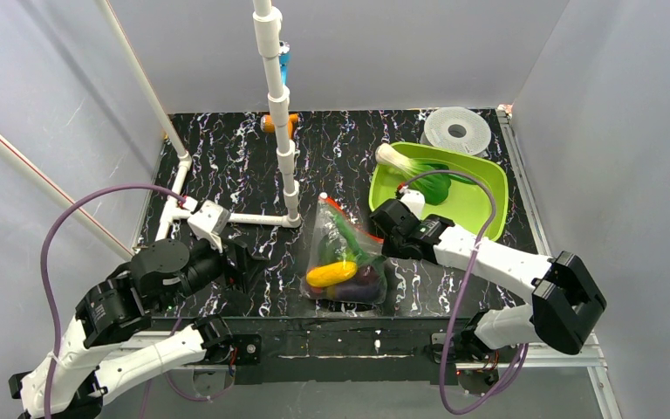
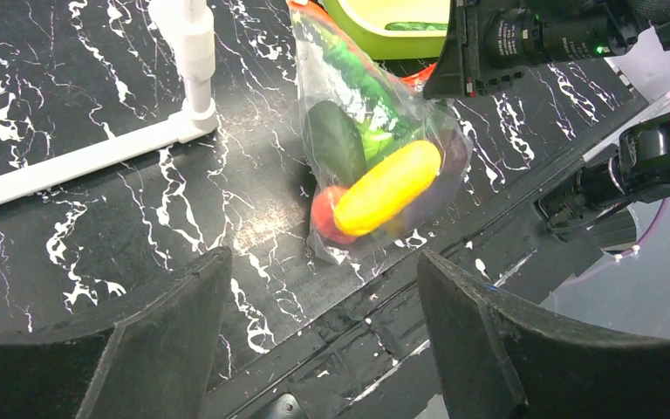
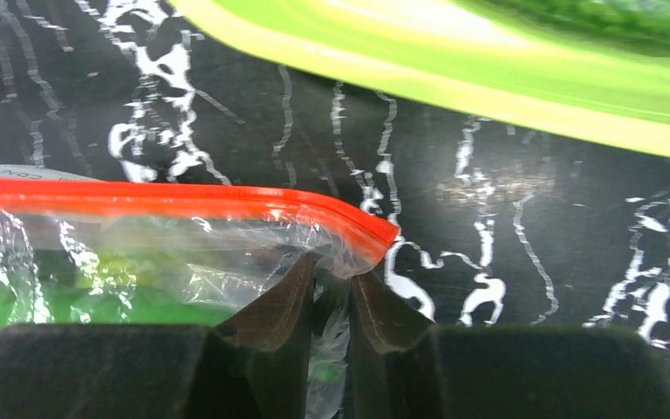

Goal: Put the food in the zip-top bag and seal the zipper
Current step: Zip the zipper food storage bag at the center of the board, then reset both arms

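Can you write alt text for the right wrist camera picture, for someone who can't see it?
The right gripper pinches the corner of a clear plastic bag just under its red-orange zipper strip. Green food shows inside; a lime-green tray lies beyond on the black marbled table.

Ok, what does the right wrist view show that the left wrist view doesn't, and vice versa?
Only the right wrist view shows the right tool pinched shut on the zip-top bag just under the end of the zipper. Only the left wrist view shows the bagged food: yellow piece, peach, avocado, plus the open, empty left tool and the white pipe. Both show the bag, green pieces inside it, the lime-green tray and the black marbled table.
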`<state>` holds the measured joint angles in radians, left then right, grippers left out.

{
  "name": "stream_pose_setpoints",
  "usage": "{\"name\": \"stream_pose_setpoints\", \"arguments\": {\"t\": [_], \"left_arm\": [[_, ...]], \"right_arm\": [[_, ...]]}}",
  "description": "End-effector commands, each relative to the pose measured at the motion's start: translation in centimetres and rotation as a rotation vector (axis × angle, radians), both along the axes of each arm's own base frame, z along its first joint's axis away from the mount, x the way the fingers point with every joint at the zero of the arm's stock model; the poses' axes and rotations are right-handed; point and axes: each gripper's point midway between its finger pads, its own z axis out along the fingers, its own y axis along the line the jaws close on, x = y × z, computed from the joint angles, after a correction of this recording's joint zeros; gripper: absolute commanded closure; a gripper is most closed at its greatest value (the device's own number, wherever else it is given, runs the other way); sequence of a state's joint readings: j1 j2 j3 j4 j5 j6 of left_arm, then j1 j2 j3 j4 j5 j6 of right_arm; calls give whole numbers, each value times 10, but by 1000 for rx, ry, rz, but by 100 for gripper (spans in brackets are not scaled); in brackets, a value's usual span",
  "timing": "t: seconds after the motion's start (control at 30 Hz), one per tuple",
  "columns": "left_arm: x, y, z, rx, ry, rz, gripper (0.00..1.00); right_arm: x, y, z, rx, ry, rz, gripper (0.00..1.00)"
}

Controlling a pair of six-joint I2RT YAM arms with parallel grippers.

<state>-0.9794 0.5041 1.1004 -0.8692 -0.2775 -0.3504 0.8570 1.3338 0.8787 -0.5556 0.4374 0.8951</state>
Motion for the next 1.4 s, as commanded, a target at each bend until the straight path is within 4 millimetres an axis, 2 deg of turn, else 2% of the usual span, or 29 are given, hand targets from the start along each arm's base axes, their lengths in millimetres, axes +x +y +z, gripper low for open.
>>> {"name": "stream_pose_setpoints", "arguments": {"t": [0.0,0.17,0.37,0.43,0.5,0.57,0.67,0.73,0.8,0.9,1.0,1.03,1.1,1.13,1.27,1.37], "left_arm": [[-3,-2,3,-21,14,-8,24],[-2,-4,3,-27,15,-5,24],[0,-7,7,-20,10,-14,24],[1,-8,6,-16,9,-16,24],[2,-10,5,-16,10,-17,24],[2,-12,4,-19,13,-21,24],[1,-15,5,-30,18,-25,24],[1,-14,7,-37,18,-25,24],[-1,-12,12,-55,9,-23,23],[-3,-6,22,-88,-17,-16,22],[-4,2,34,-126,-57,1,19],[-4,6,39,-138,-75,11,15],[-2,18,50,-153,-118,49,3],[-2,27,58,-166,-147,69,2],[-5,62,95,-233,-274,148,2],[-13,86,123,-319,-361,184,2]], "right_arm": [[-1,-36,-5,-130,-5,-53,70],[-7,-30,10,-60,-18,-5,51],[-18,-21,63,106,-137,122,32],[-22,-15,80,176,-191,177,22],[-29,-5,91,247,-222,261,11],[-42,14,100,341,-222,384,3],[-64,38,108,467,-184,529,2],[-68,39,112,483,-187,546,2],[-68,32,122,478,-225,544,2],[-68,17,148,469,-336,535,2],[-64,-10,178,424,-460,479,2],[-65,-21,189,412,-500,459,2],[-65,-42,210,379,-571,411,2],[-65,-55,221,360,-605,375,2],[-69,-107,260,305,-749,236,2],[-77,-141,280,280,-826,149,2]]}}
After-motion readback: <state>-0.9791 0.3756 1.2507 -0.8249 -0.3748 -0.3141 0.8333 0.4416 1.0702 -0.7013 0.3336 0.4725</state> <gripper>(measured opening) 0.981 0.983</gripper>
